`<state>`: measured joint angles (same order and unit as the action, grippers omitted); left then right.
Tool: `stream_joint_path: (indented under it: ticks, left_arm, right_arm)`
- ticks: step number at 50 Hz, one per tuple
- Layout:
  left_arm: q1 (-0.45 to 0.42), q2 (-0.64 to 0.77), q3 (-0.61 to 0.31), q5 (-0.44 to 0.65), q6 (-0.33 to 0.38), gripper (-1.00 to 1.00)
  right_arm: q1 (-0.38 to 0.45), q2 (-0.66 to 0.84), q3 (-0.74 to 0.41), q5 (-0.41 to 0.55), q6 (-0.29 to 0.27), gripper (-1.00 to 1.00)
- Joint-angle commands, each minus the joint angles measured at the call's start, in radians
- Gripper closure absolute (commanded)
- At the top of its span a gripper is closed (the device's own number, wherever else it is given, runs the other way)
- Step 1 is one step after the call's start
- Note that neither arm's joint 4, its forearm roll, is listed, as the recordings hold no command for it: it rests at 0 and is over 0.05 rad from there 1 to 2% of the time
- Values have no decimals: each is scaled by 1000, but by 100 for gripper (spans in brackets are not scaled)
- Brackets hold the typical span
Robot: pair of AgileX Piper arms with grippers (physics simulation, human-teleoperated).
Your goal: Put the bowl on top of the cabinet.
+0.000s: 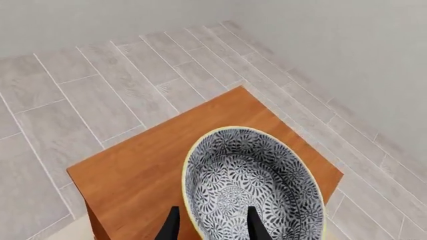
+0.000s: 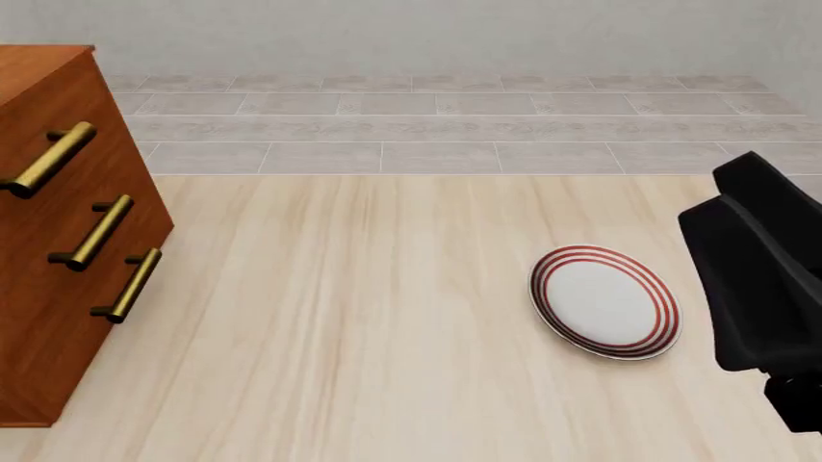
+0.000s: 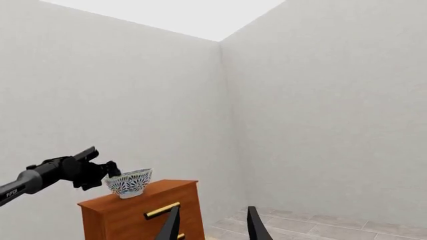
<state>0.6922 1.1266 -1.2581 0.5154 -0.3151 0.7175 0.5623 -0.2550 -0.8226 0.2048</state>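
Observation:
The blue-and-white floral bowl (image 1: pixel 253 190) with a pale yellowish rim sits upright on the flat top of the reddish-brown cabinet (image 1: pixel 133 170). My left gripper (image 1: pixel 213 225) is open and straddles the bowl's rim, one finger outside and one inside. From the right wrist view, the bowl (image 3: pixel 130 183) rests on the cabinet (image 3: pixel 127 217), with the left gripper (image 3: pixel 110 172) at its rim. My right gripper (image 3: pixel 212 225) is open and holds nothing. In the front view only the cabinet (image 2: pixel 64 241) shows, its top cut off; the bowl is out of sight there.
A flat white plate with red rings (image 2: pixel 603 301) lies on the pale wooden table (image 2: pixel 360 318), right of centre. The black right arm (image 2: pixel 757 279) stands at the right edge. Grey floor tiles (image 1: pixel 100 90) and white walls lie beyond the cabinet.

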Motion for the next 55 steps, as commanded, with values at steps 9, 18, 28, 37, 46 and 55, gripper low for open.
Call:
stream_joint_path:
  ticks: [9,18,28,37,46,55]
  left_arm:
    - [-34,31,-164,79,-7,-100]
    - [-54,58,-265,125,-5,-100]
    - [-74,73,-375,185,-8,-100]
    - [-87,69,-418,212,-10,-100]
    - [-90,67,-449,230,-18,-100]
    - [-108,56,-470,246,-31,-100]
  right_arm:
    - [1,-10,0,9,1,-100]
    - [0,-7,0,6,1,-100]
    - [0,-6,-1,5,5,-100]
    - [-1,-8,-1,5,7,-100]
    - [-1,-6,-2,4,6,-100]
    - [0,-6,-2,5,4,-100]
